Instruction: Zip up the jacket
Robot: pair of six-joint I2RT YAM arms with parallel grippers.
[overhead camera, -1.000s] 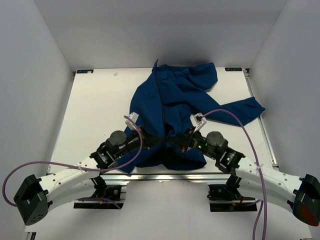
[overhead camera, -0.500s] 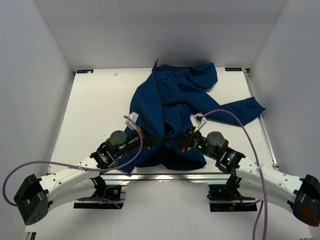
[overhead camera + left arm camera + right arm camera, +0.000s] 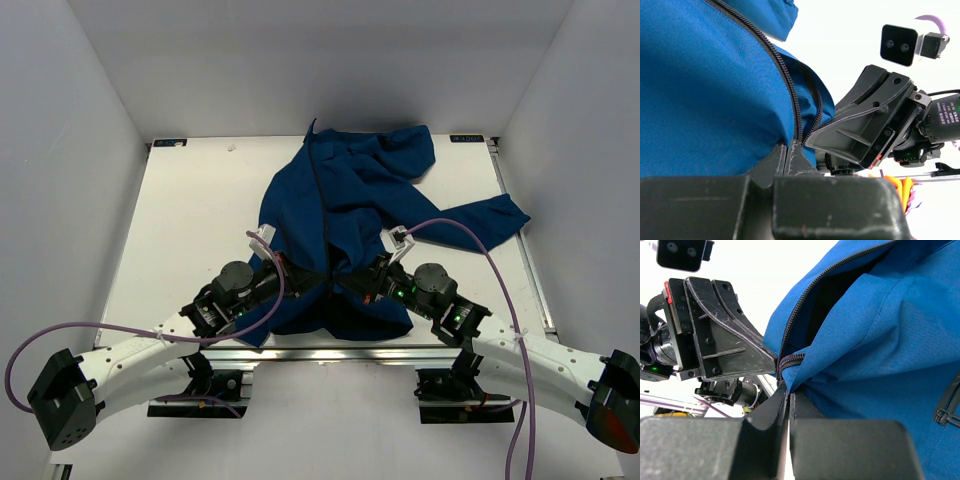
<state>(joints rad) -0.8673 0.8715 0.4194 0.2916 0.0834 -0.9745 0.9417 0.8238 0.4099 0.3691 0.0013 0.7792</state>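
The royal-blue jacket [image 3: 345,215] lies crumpled on the white table [image 3: 190,220], collar at the back, one sleeve flung right. Its dark zipper line [image 3: 318,200] runs down the middle toward the near hem. My left gripper [image 3: 318,276] and right gripper [image 3: 340,278] meet at the hem, almost touching. In the left wrist view the left gripper [image 3: 788,150] is shut on the zipper edge [image 3: 790,95] of the jacket. In the right wrist view the right gripper [image 3: 789,392] is shut on the other zipper edge [image 3: 792,360], with black lining [image 3: 835,295] showing above.
White walls enclose the table on three sides. The jacket's hem hangs near the table's front edge [image 3: 330,345], between the two arm bases. Purple cables [image 3: 470,235] loop over both arms.
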